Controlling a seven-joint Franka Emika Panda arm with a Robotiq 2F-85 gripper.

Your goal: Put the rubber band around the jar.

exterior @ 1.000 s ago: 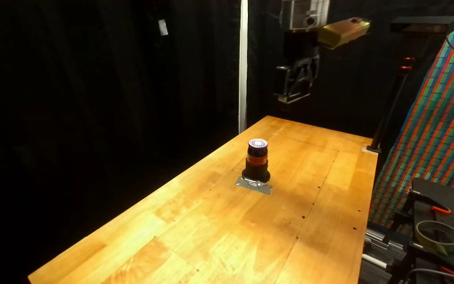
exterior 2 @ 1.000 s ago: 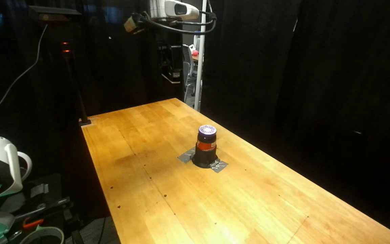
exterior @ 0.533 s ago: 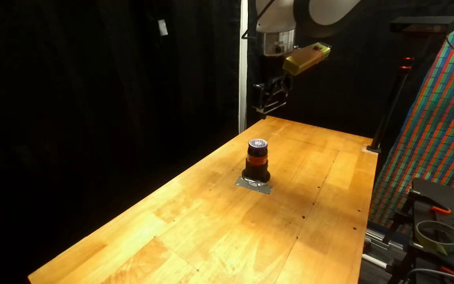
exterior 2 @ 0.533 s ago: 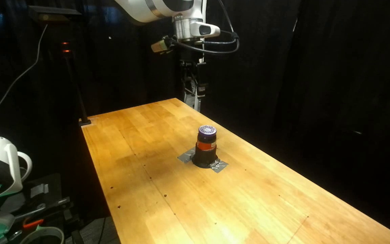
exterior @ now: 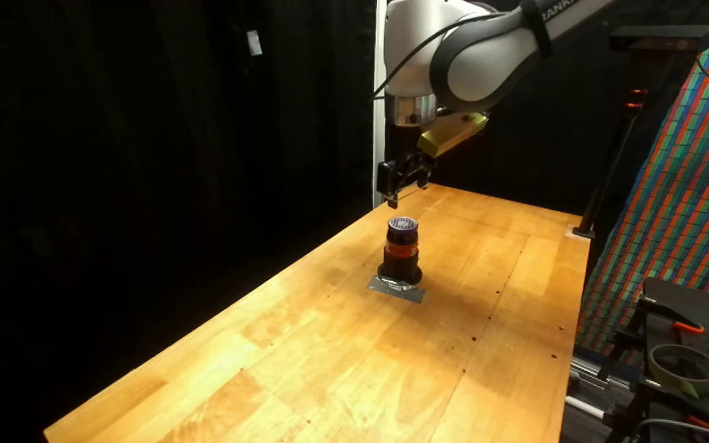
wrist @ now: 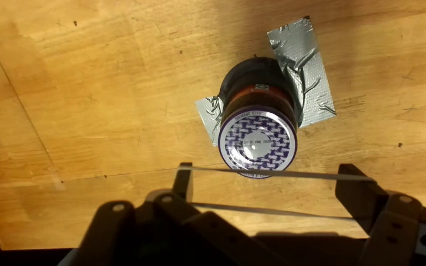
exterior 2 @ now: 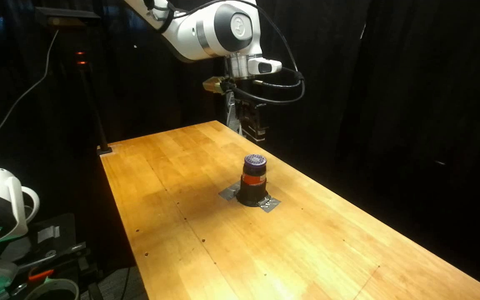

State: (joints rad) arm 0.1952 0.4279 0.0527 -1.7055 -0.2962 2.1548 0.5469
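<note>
While our arm (exterior 2: 198, 39) reaches in from up high, the gripper (wrist: 268, 181) points down and hangs near the jar (exterior 2: 254, 179), just past it in both exterior views and a bit higher than its lid (wrist: 257, 142). We've got the fingers (wrist: 361, 195) spread well apart, with the rubber band (wrist: 305, 175) stretched between them as two strands; from the wrist view, one strand passes across the edge of the lid and the other runs beside the jar. Our jar, red-orange round the middle, is standing upright on the wooden table (exterior: 342, 357), with silver tape (wrist: 315, 88) stuck down at its foot on two sides. Black curtains (exterior 2: 390, 96) hang behind and to one side of the jar, a thin dark stand (exterior: 614, 160) rises from the table corner well beyond it, and in an exterior view we can spot a multicoloured checked panel (exterior: 690, 184) and a roll of tape (exterior: 702, 386) well apart from the jar, off the table. Compared with half a second ago, we've got the gripper lower and closer to the jar, and way more of the arm shows in both exterior views, while the jar itself hasn't budged.
</note>
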